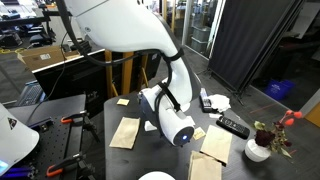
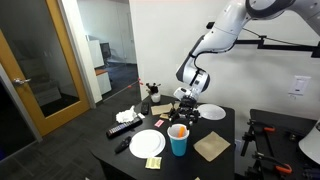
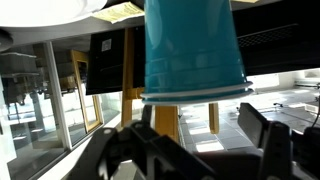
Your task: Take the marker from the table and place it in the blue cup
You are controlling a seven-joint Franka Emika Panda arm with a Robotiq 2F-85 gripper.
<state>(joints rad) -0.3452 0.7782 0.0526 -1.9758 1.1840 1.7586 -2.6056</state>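
Observation:
The blue cup (image 2: pixel 178 143) stands upright on the black table (image 2: pixel 225 128) near its front edge. The orange marker (image 2: pixel 180 130) shows at the cup's rim and appears to stand inside it. My gripper (image 2: pixel 188 110) hangs just above and behind the cup. The wrist view is upside down: the cup (image 3: pixel 192 50) fills the top middle, and my gripper (image 3: pixel 200 145) has its two dark fingers spread wide with nothing between them. I cannot make out the marker there. In an exterior view my arm (image 1: pixel 165 105) hides both the cup and the gripper.
White plates (image 2: pixel 147 143) (image 2: pixel 211 111), brown napkins (image 2: pixel 211 147) (image 1: pixel 125 132), yellow sticky notes (image 2: pixel 153 162) and black remotes (image 2: pixel 122 128) (image 1: pixel 232 126) lie around the table. A white flower vase (image 1: pixel 258 150) stands at one corner. A wooden door (image 2: pixel 35 70) is beyond the table.

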